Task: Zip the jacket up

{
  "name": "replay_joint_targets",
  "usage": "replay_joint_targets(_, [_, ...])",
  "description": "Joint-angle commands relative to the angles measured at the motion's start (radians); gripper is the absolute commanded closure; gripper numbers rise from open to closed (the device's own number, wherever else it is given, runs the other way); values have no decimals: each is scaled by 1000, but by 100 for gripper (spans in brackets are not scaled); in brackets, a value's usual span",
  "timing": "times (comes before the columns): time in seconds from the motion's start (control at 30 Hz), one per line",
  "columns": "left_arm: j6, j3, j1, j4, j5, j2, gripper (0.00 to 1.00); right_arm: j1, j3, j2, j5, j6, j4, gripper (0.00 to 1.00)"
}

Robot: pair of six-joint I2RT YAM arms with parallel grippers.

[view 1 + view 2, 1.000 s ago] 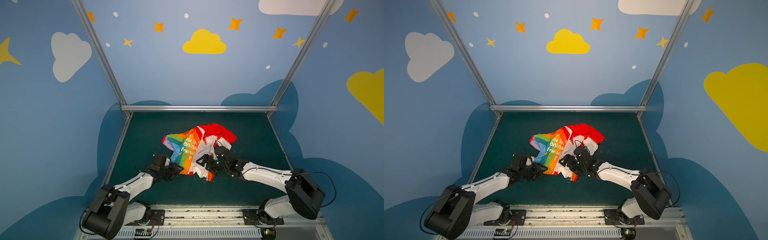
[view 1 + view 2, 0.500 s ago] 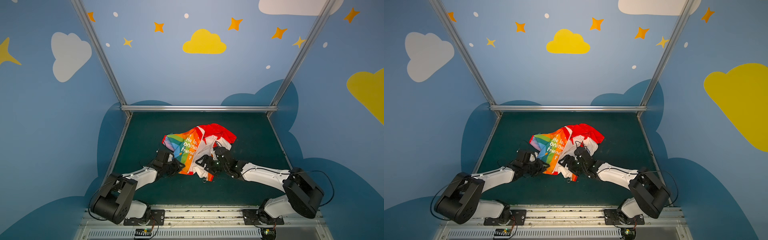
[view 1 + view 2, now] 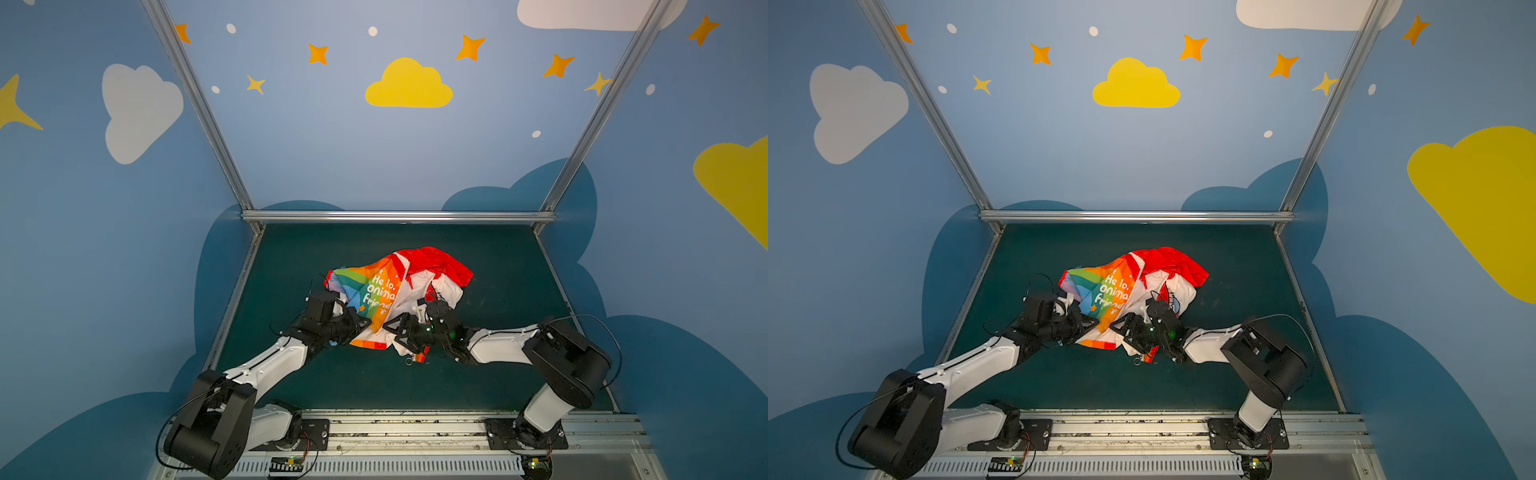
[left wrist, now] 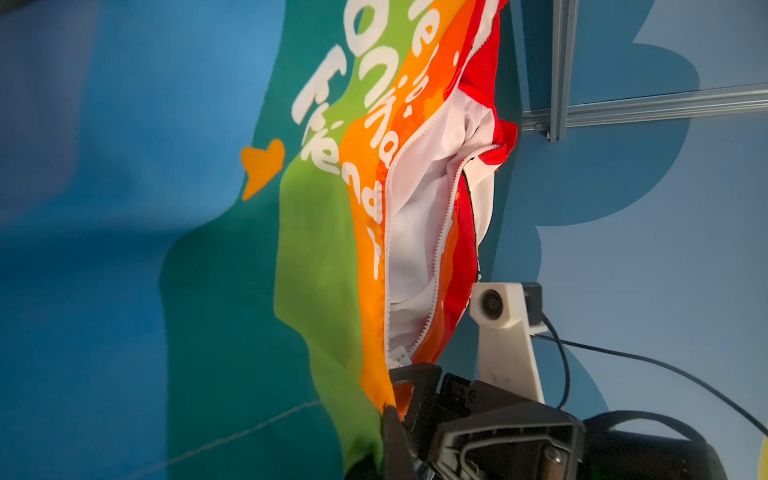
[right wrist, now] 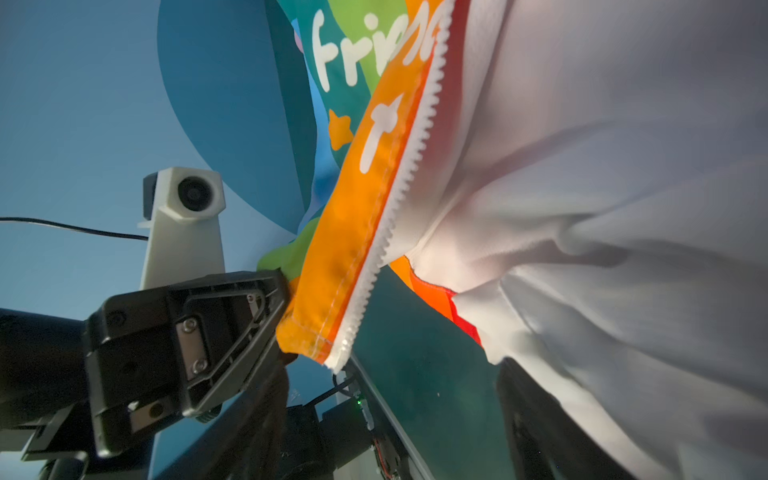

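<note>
Jacket (image 3: 397,286) lies crumpled on the green table (image 3: 498,374), zipper (image 4: 440,232) open. Left gripper (image 3: 361,327) pinches its orange hem corner; right gripper (image 3: 397,334) is beside, whether it grips I cannot tell.

In both top views I can see the left gripper (image 3: 360,329) tips: they're above the jacket (image 3: 374,286) hem. Ring pull (image 3: 409,361) by the near edge is too small to read. Folds break up the lettering (image 3: 1115,291). In the right wrist view the lining (image 5: 602,208) is blurred and runs out of frame. Right gripper (image 5: 395,399) fingers (image 5: 266,407) are dark smears.
</note>
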Motion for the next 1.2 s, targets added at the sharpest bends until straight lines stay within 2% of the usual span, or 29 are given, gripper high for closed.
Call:
replay_joint_targets(0.0, [-30,-12,-3,-11,34,-4,97,5,-8,43,-28,62,213,37])
replay_joint_targets(0.1, [-33,-16,-3,-7,40,-6,97,6,-8,74,-38,83,280,47])
replay_joint_targets(0.23, [-43,-20,-3,2,44,-13,97,11,-5,112,-48,112,351,48])
replay_joint_targets(0.33, [-47,-20,-2,1,44,-20,97,10,-8,132,-49,127,407,53])
replay_joint_targets(0.53, [-43,-22,-2,-2,43,-18,96,11,-24,117,-32,124,404,82])
replay_joint_targets(0.63, [-42,-21,-3,-7,38,-19,89,10,-26,105,-28,119,385,99])
replay_joint_targets(0.77, [-37,-19,-3,-14,27,-22,78,10,-37,85,-21,110,367,100])
replay_joint_targets(1.03, [-27,-16,-2,-17,10,-9,77,9,-81,42,5,102,355,100])
replay_joint_targets(1.17, [-33,-16,-3,-8,12,-9,94,8,-63,42,-10,89,363,100])
